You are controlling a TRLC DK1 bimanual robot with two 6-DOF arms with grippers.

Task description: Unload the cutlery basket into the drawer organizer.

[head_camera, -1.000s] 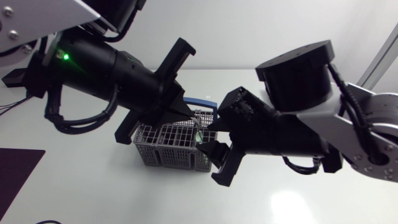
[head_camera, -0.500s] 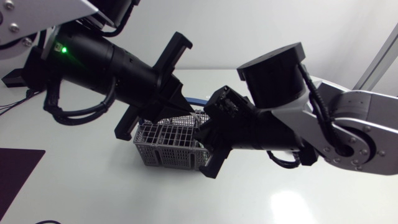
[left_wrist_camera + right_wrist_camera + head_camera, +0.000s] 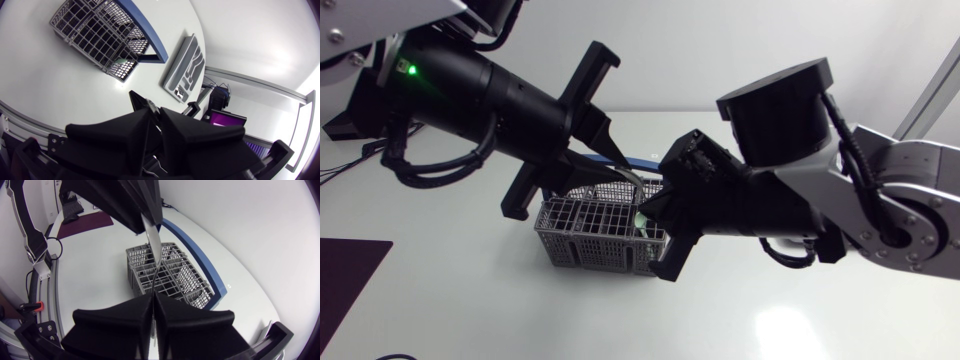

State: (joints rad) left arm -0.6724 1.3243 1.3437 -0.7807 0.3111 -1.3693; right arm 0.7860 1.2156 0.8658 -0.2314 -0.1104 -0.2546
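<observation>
My left pincer [image 3: 620,166] and my right pincer [image 3: 152,299] meet above the cutlery basket [image 3: 588,236]. Both are narrow, each pinching the same silver knife [image 3: 154,250] from opposite ends. The basket stands mid-table, on the near side of a blue strip [image 3: 150,35], with something small and green [image 3: 120,61] in a corner compartment. The grey drawer organizer [image 3: 186,64] lies past the strip, apart from the basket.

basket [image 3: 582,240] partly covered, both ends of utensil [image 3: 153,242] hidden
</observation>
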